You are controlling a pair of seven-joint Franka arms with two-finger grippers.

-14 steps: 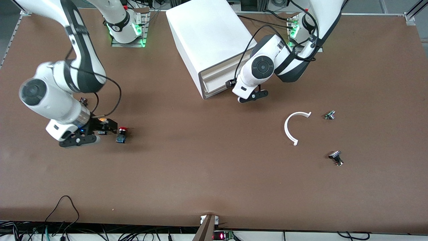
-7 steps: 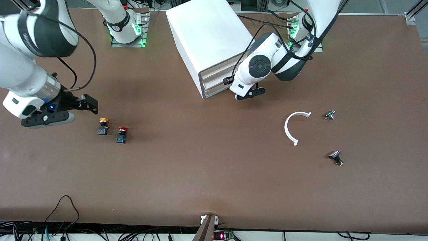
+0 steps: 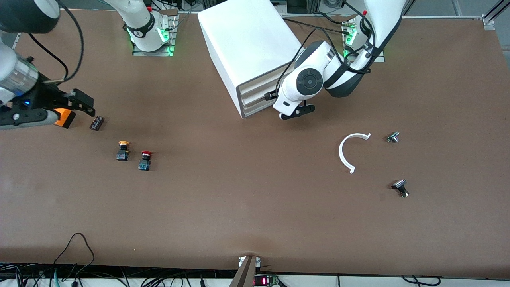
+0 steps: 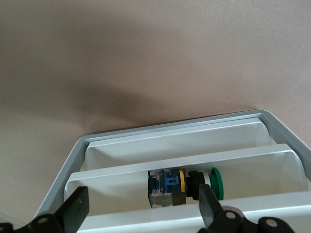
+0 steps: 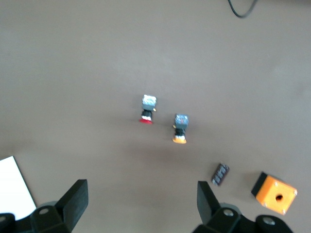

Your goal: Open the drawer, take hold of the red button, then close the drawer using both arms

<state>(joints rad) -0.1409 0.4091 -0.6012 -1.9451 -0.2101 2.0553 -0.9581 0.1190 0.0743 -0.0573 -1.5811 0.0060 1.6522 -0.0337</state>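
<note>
- At the robots' edge of the surface (image 3: pixel 255 207) stands the white cabinet (image 3: pixel 249 44), its front turned toward the camera edge and the left arm's end.
- The drawer (image 4: pixel 184 167) is shut; in the left wrist view it holds a green-capped button (image 4: pixel 187 183) lying on its side.
- The left gripper (image 3: pixel 297 112) hangs just in front of the cabinet, over that drawer, jaws spread and holding nothing.
- The right gripper (image 3: pixel 59 109) is up over the right arm's end of the surface, jaws spread wide and empty.
- An orange box (image 3: pixel 63 118) with a hole in its top lies partly under the right gripper, near that end edge.
- A small dark part (image 3: pixel 96 123) lies just beside the box, toward the middle of the surface.
- The button (image 3: pixel 144 160), red cap, black body, blue base, sits on the surface toward the right arm's end, well apart from the cabinet and from both grippers.
- A yellow-capped button (image 3: pixel 122 150) stands just beside it, a little farther from the camera and closer to the right arm's end.
- Toward the left arm's end lies a white curved strip (image 3: pixel 347 153).
- Two small metal parts are near the strip: one (image 3: pixel 393 137) beside its upper tip, the other (image 3: pixel 400 187) nearer the camera edge.
</note>
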